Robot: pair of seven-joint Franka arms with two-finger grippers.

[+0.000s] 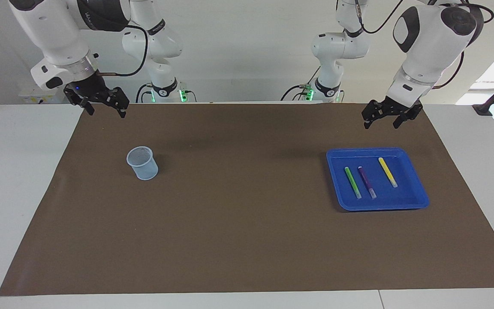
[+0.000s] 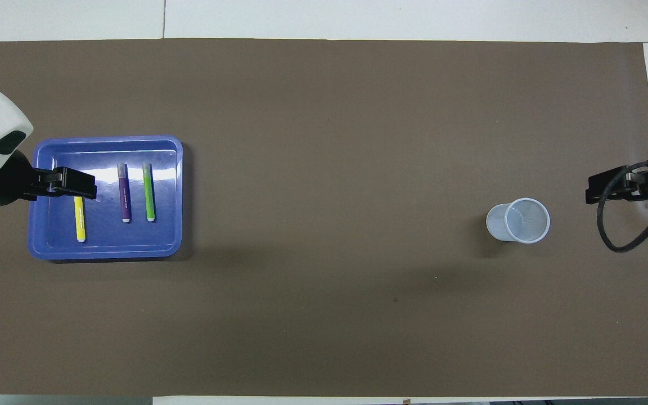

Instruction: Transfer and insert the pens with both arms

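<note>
Both end effectors hang in the air above the brown mat point(image 1: 247, 223) that covers the tabletop point(image 1: 15, 180). The left end effector point(image 1: 381, 119) is up over the blue tray point(image 1: 418, 198), its fingers spread wide and holding nothing. The right end effector point(image 1: 104, 107) waits over the mat's side at the right arm's end, also spread wide and empty. The tray sits flat on the mat toward the left arm's end, and all three pens lie in it roughly side by side without touching: the yellow pen point(image 1: 387, 172), the purple pen point(image 1: 366, 182) in the middle, and the green pen point(image 1: 352, 182). Toward the right arm's end, well apart from the tray, a pale translucent cup point(image 1: 142, 162) stands upright on the mat.
</note>
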